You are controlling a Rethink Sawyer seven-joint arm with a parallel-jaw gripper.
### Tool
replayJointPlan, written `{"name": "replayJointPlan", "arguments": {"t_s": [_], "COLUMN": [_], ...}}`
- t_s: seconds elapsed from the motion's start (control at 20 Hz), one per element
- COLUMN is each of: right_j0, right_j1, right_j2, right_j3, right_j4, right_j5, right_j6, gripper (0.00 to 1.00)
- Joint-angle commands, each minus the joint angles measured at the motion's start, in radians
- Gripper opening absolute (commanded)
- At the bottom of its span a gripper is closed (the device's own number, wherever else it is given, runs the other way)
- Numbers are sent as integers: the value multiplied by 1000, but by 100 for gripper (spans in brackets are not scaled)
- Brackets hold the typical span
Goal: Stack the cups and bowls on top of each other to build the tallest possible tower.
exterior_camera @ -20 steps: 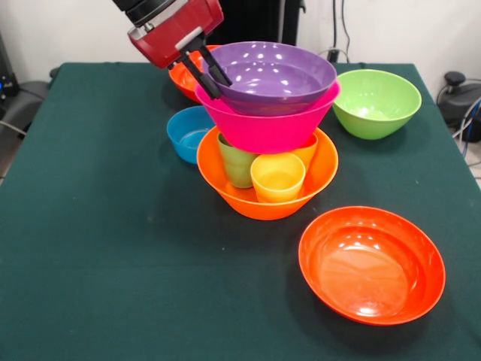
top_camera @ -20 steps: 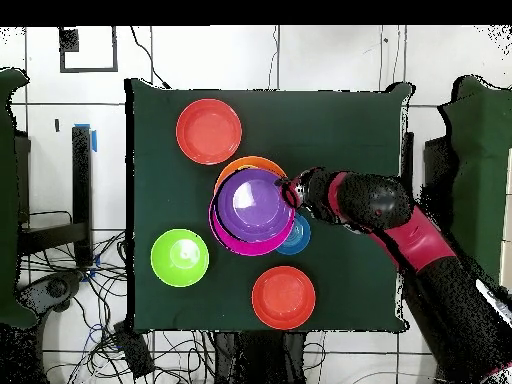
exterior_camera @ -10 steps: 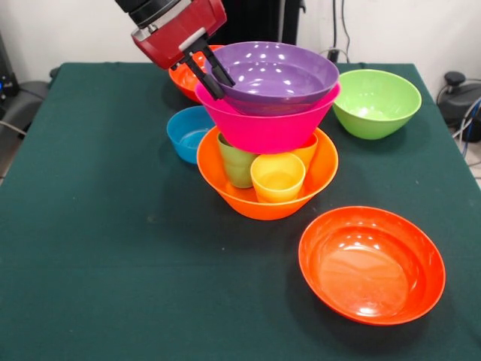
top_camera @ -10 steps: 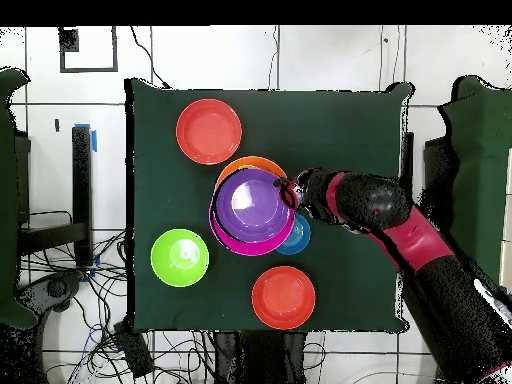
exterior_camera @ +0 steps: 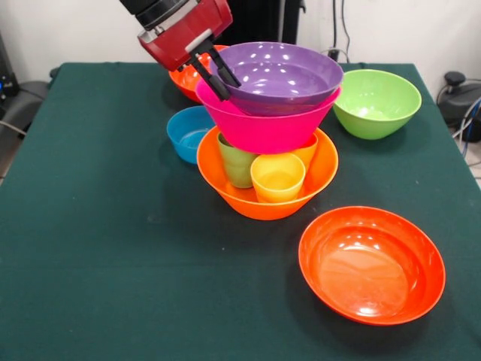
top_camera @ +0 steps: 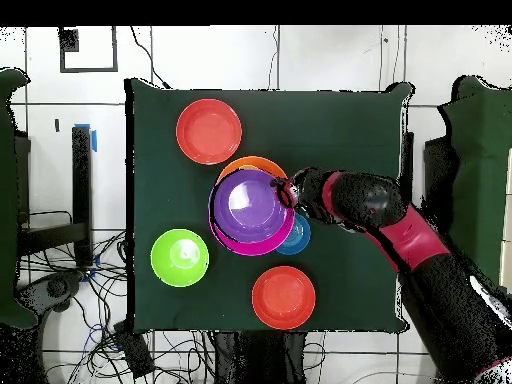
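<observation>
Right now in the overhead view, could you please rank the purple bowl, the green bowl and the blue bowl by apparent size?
1. Purple bowl, though it sits highest, nearer the camera.
2. Green bowl.
3. Blue bowl, partly hidden under the stack, so its rank is unsure.

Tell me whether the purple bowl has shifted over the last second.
Yes. In the front view the purple bowl slid slightly right across the pink bowl, toward the green bowl.

A glossy red gripper (exterior_camera: 216,71) housing under a black ribbed wrist, with two thin black fingers (exterior_camera: 208,78)
</observation>
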Motion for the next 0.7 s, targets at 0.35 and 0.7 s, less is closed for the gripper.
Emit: {"name": "replayJointPlan", "arguments": {"t_s": [0.35, 0.7], "right_j0": [67, 73], "right_j1": [111, 124], "right_j2": [24, 18], "right_j3": [-79, -116], "right_j4": [-22, -33], "right_j5": [8, 36], "right_j6": [80, 64], "gripper": [0, 0]}}
